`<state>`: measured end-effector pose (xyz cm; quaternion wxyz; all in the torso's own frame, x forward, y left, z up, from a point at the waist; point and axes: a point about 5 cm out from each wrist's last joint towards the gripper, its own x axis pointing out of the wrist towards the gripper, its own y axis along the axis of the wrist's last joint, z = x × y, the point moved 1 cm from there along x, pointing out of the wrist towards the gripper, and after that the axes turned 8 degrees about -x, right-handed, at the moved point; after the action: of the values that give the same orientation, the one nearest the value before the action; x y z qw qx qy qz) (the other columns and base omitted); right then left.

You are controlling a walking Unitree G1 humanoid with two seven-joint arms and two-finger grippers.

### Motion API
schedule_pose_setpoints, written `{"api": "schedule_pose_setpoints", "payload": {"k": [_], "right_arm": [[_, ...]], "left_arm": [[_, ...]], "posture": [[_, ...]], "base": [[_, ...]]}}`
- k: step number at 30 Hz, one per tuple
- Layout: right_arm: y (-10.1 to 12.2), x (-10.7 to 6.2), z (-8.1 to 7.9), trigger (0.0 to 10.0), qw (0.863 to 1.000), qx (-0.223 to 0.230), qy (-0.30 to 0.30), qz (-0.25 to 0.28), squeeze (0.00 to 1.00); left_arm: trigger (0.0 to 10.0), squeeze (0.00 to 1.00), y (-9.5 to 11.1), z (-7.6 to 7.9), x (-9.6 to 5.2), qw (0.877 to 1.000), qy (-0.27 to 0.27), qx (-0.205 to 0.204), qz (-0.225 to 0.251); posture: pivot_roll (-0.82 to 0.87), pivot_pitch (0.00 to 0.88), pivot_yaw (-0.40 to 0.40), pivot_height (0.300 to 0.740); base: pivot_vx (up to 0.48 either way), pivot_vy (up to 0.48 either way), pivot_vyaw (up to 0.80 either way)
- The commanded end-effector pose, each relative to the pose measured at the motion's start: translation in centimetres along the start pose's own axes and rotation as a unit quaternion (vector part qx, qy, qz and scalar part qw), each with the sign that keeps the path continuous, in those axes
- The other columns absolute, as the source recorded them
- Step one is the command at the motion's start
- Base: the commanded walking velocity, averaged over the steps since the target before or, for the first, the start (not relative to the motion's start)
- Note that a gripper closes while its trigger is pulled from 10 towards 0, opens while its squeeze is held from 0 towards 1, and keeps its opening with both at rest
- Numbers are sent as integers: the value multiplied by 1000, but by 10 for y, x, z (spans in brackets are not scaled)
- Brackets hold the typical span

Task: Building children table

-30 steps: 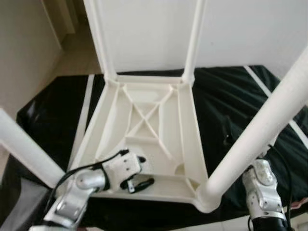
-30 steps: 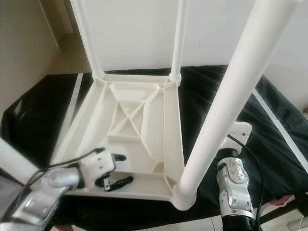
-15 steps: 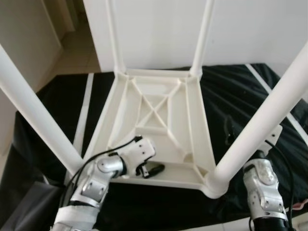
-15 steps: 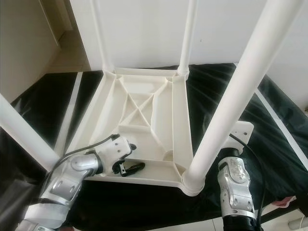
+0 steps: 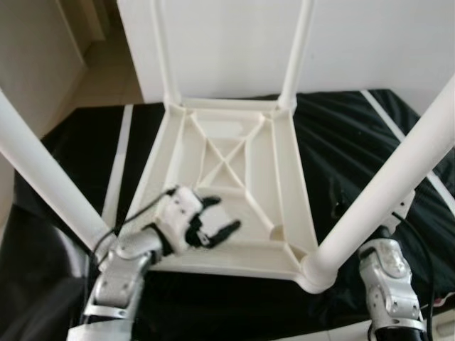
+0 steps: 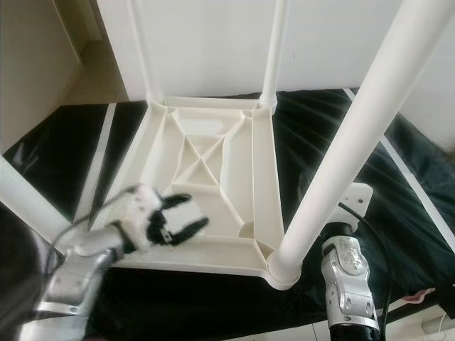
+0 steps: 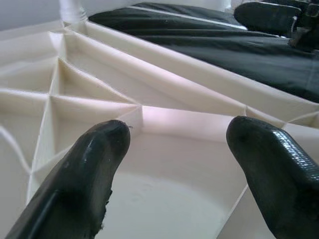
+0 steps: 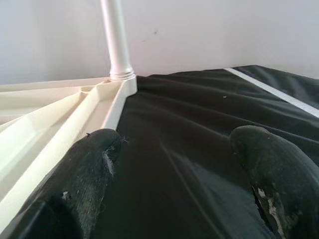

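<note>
table (image 5: 234,153) upturned, four legs fitted | left gripper (image 5: 211,229) released above its underside | right gripper (image 8: 184,169) released beside it | flipping left

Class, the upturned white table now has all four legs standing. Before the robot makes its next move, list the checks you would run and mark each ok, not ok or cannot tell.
1. Four legs stand up from the corners of the upturned table: ok; the near right leg sits in its corner socket.
2. Legs fully seated and tight: cannot tell.
3. Left end effector open and free of the table's ribs: ok; it hovers over the near part of the underside, fingers apart, holding nothing.
4. Right end effector open and holding nothing: ok; it lies over the black cloth beside the table's edge.
5. Table lies wholly on the black cloth: ok.
</note>
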<state>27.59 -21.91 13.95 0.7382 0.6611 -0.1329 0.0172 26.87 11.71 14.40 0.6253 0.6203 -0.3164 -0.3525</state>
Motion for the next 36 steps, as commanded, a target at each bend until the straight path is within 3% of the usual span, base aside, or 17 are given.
{"api": "schedule_pose_setpoints", "payload": {"k": [1,4,8,10,13,16,19,28,36], "right_arm": [[-2,-6,2,10000,1000,-9,-19,-8,0],[-7,-21,2,10000,998,-24,-57,-28,0],[-9,-29,1,10000,997,-32,-66,-37,0],[-11,-47,-2,10000,995,-33,-74,-58,0],[-9,-53,-5,10000,995,-25,-74,-64,0],[-6,-53,-9,10000,995,-20,-72,-63,0],[-2,-45,-19,10000,996,-3,-66,-64,0],[4,-33,-34,10000,995,17,-75,-71,0],[7,-17,-36,10000,995,16,-68,-68,0]], "left_arm": [[10000,0,1,3,-9,999,-32,-9,-2],[10000,0,3,3,-25,998,-59,-19,-7],[10000,0,2,3,-31,997,-69,-23,-16],[10000,0,-6,3,-43,996,-75,-24,-49],[10000,0,-12,2,-49,995,-74,-24,-69],[10000,0,-17,3,-50,994,-72,-23,-82],[10000,0,-33,9,-56,987,-81,-21,-137],[10000,0,-57,21,-70,970,-102,-14,-219],[10000,0,-59,27,-71,969,-106,-29,-220]], "posture": [[-18,35,-9,740],[-12,38,-12,740],[-14,40,-10,740],[-16,44,-6,740],[-19,47,-3,740],[-22,49,0,740],[-21,51,-1,740],[-10,50,-12,740],[-5,43,-16,740]], "base": [[0,0,0],[0,0,0],[0,0,0],[0,0,0],[0,0,0],[0,0,0],[0,0,0],[0,0,0],[0,0,0]]}}
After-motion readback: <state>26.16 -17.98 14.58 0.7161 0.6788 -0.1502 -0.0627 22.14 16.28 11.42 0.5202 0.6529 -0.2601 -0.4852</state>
